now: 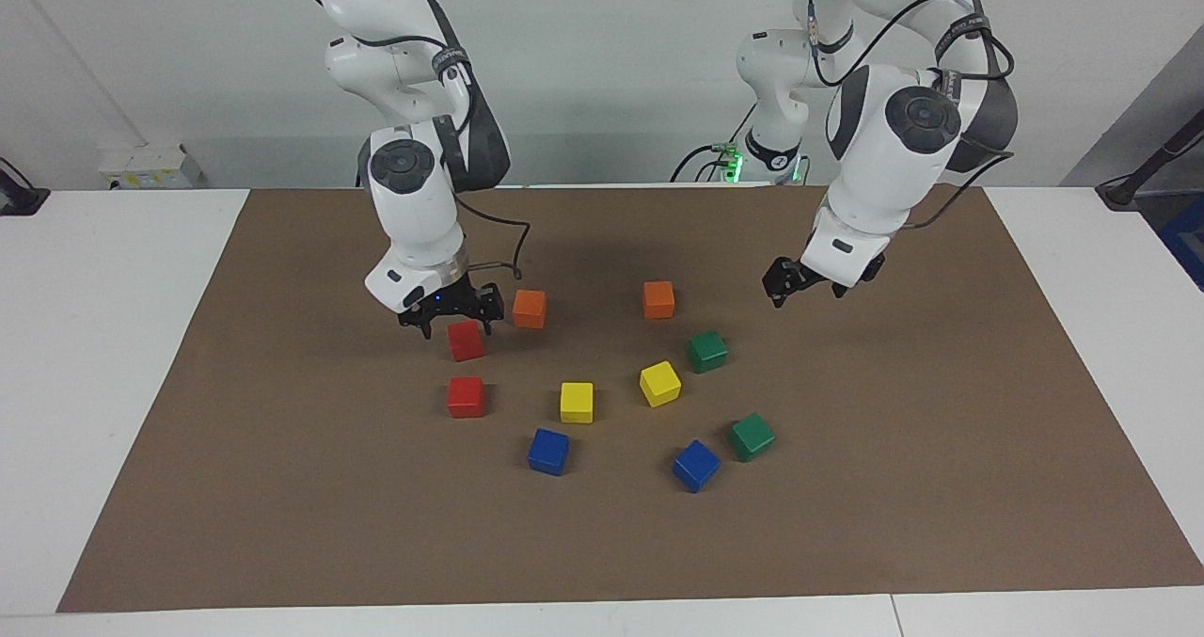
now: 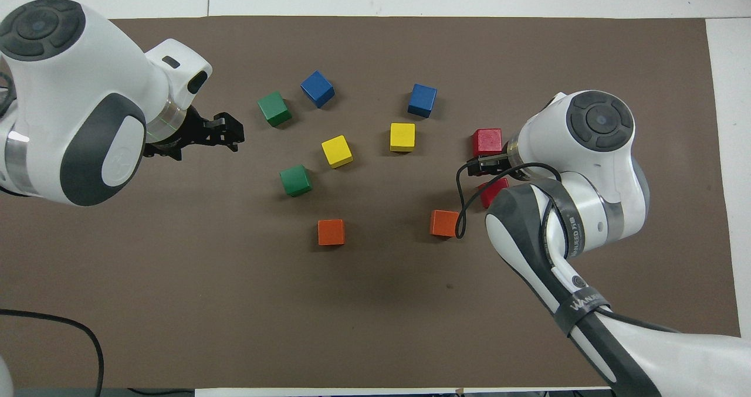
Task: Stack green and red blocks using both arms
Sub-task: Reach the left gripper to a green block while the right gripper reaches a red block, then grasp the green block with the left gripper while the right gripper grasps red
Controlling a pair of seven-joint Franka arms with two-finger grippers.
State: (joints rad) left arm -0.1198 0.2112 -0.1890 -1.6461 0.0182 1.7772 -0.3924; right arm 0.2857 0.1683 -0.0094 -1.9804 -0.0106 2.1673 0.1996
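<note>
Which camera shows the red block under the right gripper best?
The facing view: there the red block nearer the robots shows whole, with the open right gripper just above it. In the overhead view the right arm covers part of that block.

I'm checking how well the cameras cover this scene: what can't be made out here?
- Overhead view: the right arm's wrist hides part of the nearer red block.
- Overhead view: right gripper mostly hidden under that wrist.
- Facing view: left gripper partly hidden by its own wrist.
</note>
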